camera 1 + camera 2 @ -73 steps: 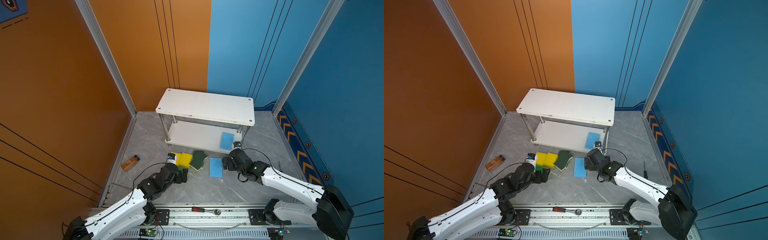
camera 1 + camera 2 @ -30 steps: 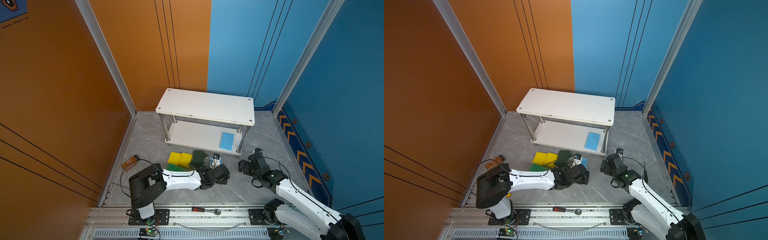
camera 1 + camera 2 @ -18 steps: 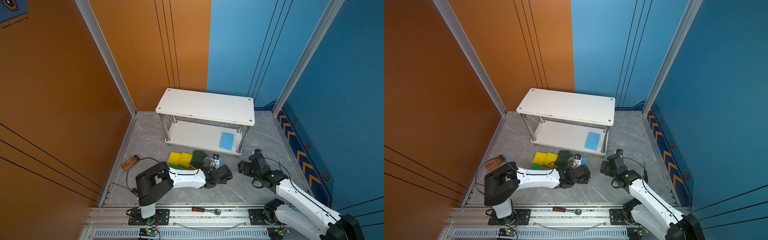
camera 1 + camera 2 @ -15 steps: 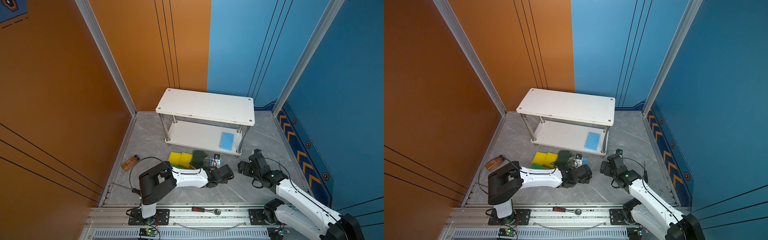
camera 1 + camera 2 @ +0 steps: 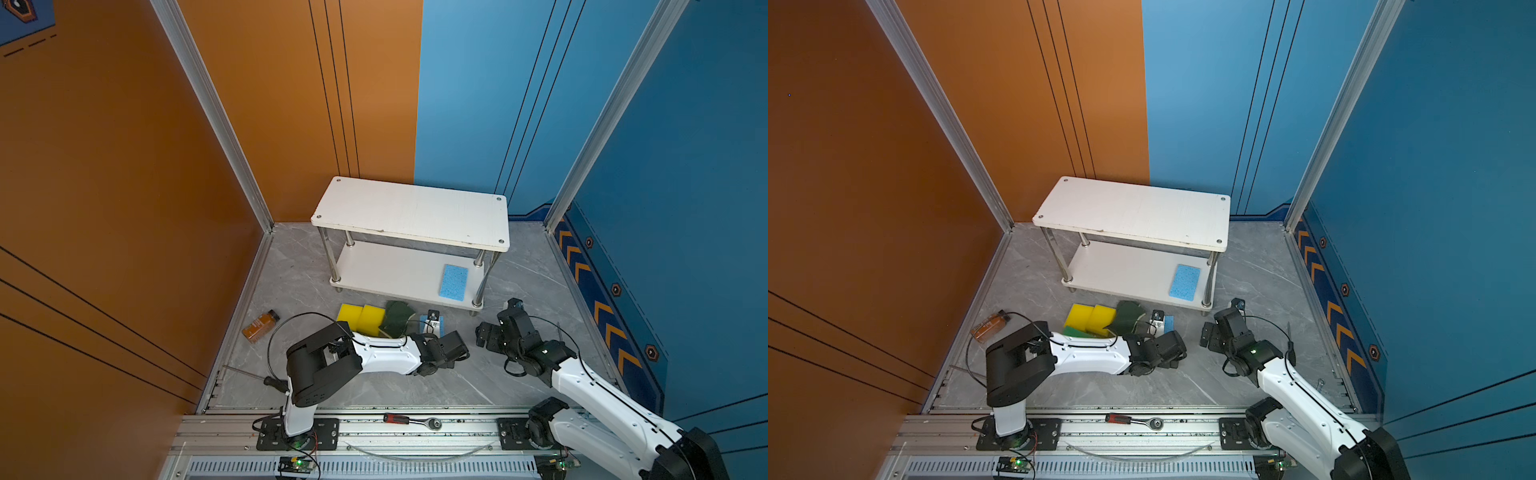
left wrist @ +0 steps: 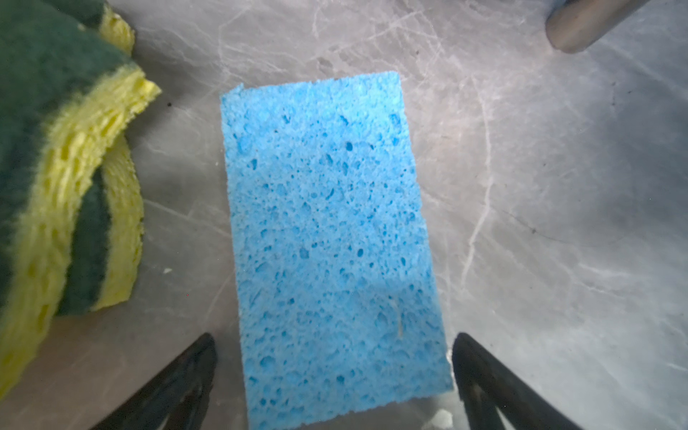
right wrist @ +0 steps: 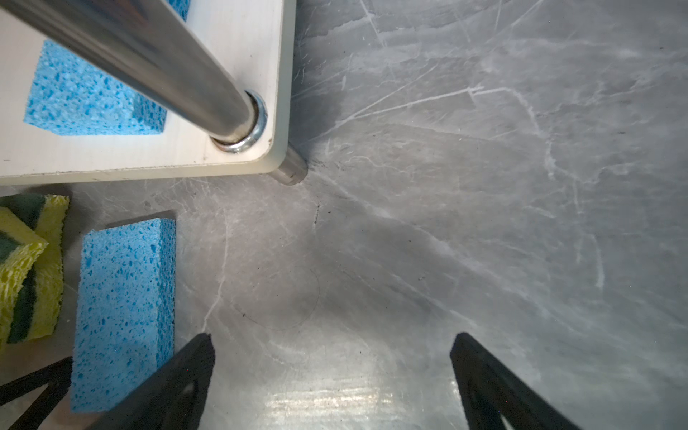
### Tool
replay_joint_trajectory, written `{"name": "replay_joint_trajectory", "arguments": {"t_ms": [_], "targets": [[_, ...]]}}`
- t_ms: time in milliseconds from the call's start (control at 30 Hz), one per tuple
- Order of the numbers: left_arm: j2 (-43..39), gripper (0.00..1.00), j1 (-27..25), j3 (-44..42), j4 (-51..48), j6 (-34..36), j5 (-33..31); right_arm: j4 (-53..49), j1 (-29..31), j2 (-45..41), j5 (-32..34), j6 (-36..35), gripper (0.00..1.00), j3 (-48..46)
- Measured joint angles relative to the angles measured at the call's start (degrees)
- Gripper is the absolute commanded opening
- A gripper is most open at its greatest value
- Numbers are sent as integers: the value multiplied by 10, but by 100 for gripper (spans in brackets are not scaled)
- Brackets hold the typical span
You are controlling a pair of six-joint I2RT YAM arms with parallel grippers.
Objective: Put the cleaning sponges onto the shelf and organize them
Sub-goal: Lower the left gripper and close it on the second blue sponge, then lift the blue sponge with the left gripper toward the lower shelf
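The shelf point(image 5: 411, 212) stands at the back, with one light blue sponge point(image 5: 453, 281) at the right end of its lower board. On the floor in front lie two yellow sponges point(image 5: 358, 316), a light green one point(image 5: 1073, 331) under them and two stacked dark green sponges point(image 6: 44, 111). A second blue sponge point(image 6: 327, 223) lies flat beside them. My left gripper point(image 6: 334, 338) is open low over its near end, one finger on each side and neither touching. My right gripper point(image 7: 333, 337) is open over bare floor near the shelf's front right leg point(image 7: 294, 173).
A small brown bottle point(image 5: 260, 326) lies near the left wall. A ratchet point(image 5: 411, 419) rests on the front rail and a screwdriver point(image 5: 257, 376) at the floor's front left. The shelf post point(image 7: 149, 63) is close to my right gripper.
My left gripper left the yellow sponges and reached across to the blue floor sponge. My right gripper drew back from that sponge to the right. In the last second, only the left arm's elbow shifted.
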Motion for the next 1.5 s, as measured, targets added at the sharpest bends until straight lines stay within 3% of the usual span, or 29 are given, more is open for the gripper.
{"name": "replay_joint_trajectory", "arguments": {"t_ms": [133,333,833,1500], "targets": [[1,88,0,0,-2,2,-2,0,0,0,0,0,98,0],[2,64,0,0,-3,7,-1,0,0,0,0,0,98,0],[-14,63,-15,0,-17,64,3,2,-2,3,-3,-2,98,0],[-163,64,-21,-5,-54,119,-15,23,-3,31,-15,-4,98,0]]}}
